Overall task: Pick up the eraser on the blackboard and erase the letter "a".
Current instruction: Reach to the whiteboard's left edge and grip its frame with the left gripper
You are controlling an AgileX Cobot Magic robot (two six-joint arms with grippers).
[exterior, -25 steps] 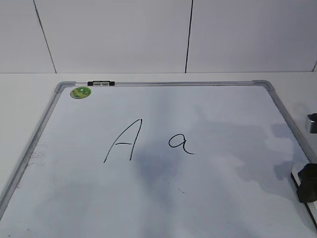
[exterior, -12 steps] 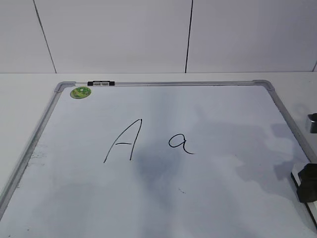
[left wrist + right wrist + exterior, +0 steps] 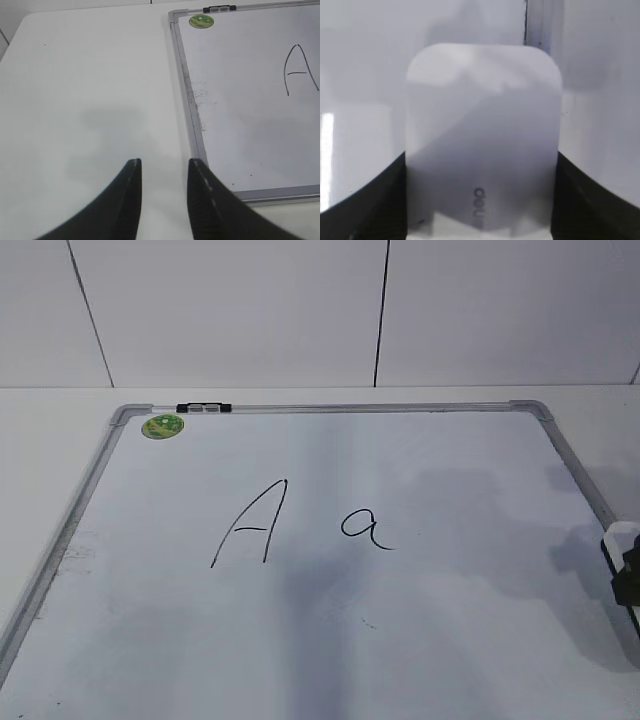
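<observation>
Two letters in black marker sit on the blackboard (image 3: 330, 640), the largest thing in the exterior view: a white dry-erase board in a grey metal frame, lying flat on a white table (image 3: 90, 75). The right gripper (image 3: 480, 200) is at the board's right edge, and from it the board spreads away to the left and toward the wall. In the right wrist view its two dark fingers (image 3: 370, 205) press against the long sides of the eraser (image 3: 482, 135), a white rounded block with faint small print on top, so the jaws stand wide and clamped on it. In the exterior view only a white corner of the eraser (image 3: 620, 533) and a dark part of the gripper show at the right border.

The capital "A" (image 3: 248, 523) lies well left of that gripper, past the middle of the board. The letter "a" (image 3: 366, 528) lies just right of the capital, between it and the right gripper, well apart from the eraser and unsmudged.

The left gripper (image 3: 162, 167) hangs over bare table just outside the board's left frame, jaws partly apart with nothing between them. Ahead of it and to its right, at the board's far corner, are a black clip (image 3: 219, 8) and a green round sticker (image 3: 201, 21).
</observation>
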